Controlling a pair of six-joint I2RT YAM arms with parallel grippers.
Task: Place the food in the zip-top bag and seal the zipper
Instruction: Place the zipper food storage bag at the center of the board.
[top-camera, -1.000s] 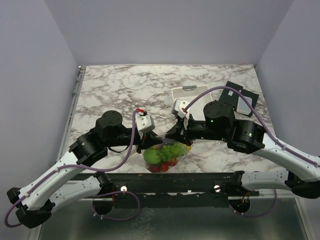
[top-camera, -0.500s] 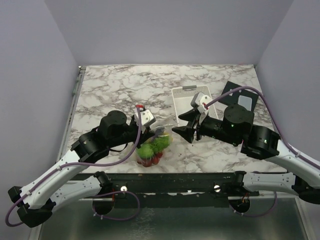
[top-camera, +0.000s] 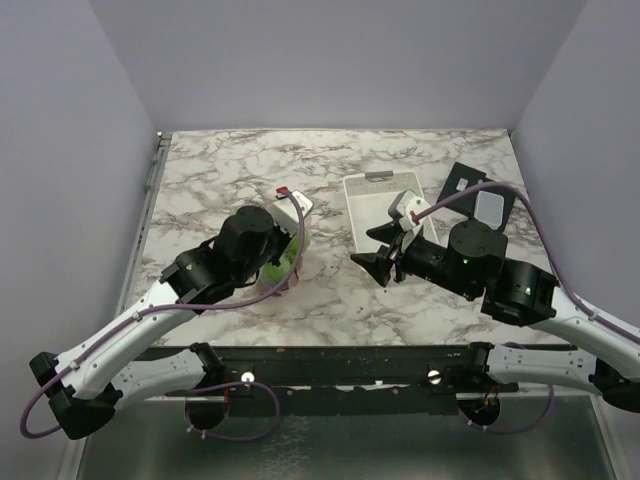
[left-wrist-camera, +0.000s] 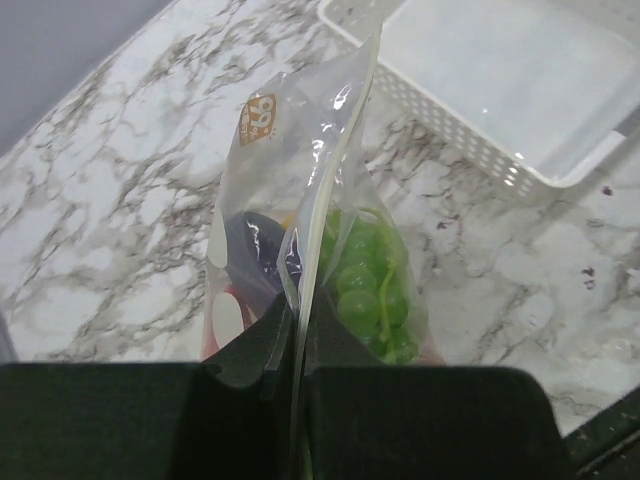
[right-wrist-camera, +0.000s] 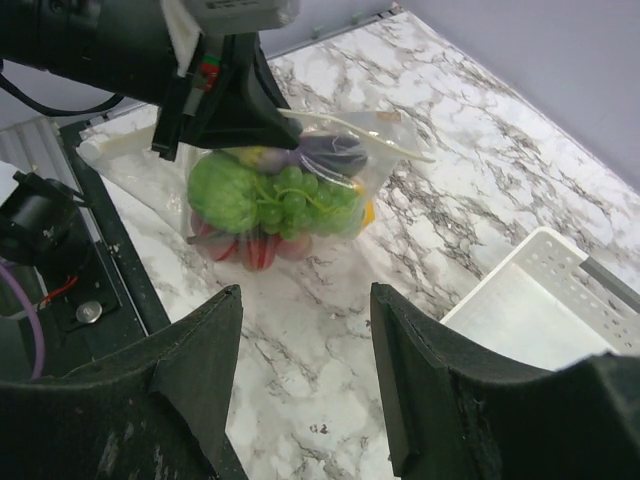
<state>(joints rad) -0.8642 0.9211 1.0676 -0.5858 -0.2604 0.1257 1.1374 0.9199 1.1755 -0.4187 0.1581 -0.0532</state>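
Clear crinkly plastic zip-top bag (right-wrist-camera: 310, 180) hangs over the table's near-left area, one edge pinched in the clenched left gripper (left-wrist-camera: 297, 335). Green toy grapes (left-wrist-camera: 365, 285) plus red and purple pieces are inside. Right gripper (right-wrist-camera: 305, 310) is spread wide and empty, apart from the bag. White perforated plastic basket (left-wrist-camera: 520, 90) sits nearby on the marble table (left-wrist-camera: 110, 220).

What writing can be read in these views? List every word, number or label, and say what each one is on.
"99": on a small orange sticker near the top of the zip-top bag, in the left wrist view. The finer print beside it is too blurred to read.
Black cards at the far right of the table: pale patches only, nothing legible.
White basket: no readable text.
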